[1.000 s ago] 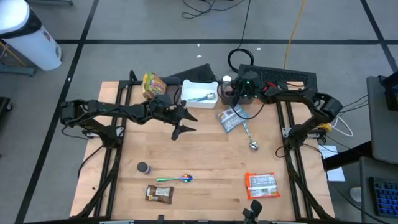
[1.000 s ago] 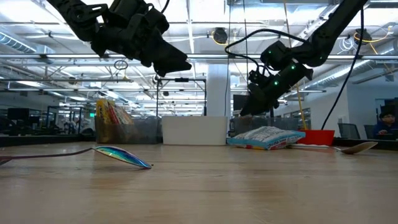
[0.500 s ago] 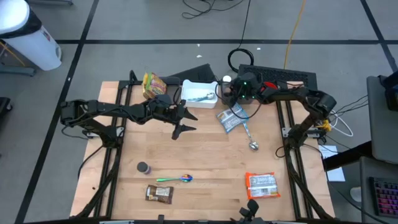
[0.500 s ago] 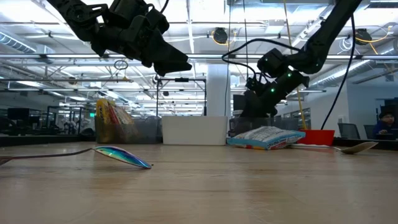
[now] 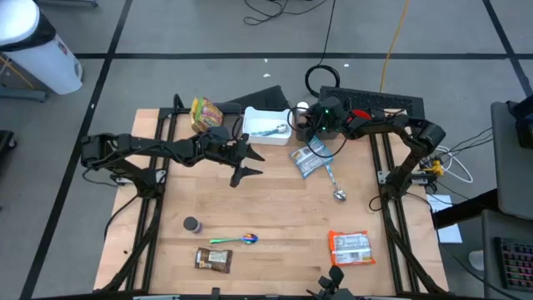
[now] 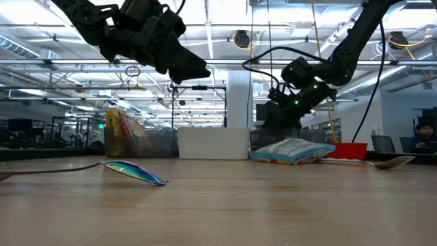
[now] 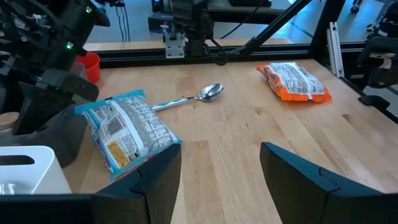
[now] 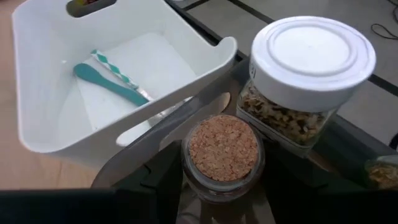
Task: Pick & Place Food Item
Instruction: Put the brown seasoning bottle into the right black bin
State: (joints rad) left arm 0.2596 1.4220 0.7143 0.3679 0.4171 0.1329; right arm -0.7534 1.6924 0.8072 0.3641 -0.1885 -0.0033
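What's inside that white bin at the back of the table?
The white bin holds a teal-handled utensil lying on its white floor; its metal end is inside the bin too.

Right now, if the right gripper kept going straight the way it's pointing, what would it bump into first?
Probably the white-lidded jar, which stands just beyond the small jar with the cork lid that the right gripper is already holding.

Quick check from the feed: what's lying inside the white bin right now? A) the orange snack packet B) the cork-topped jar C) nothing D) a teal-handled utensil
D: the right wrist view shows a teal-handled utensil lying inside the white bin, with no packet or jar in it.
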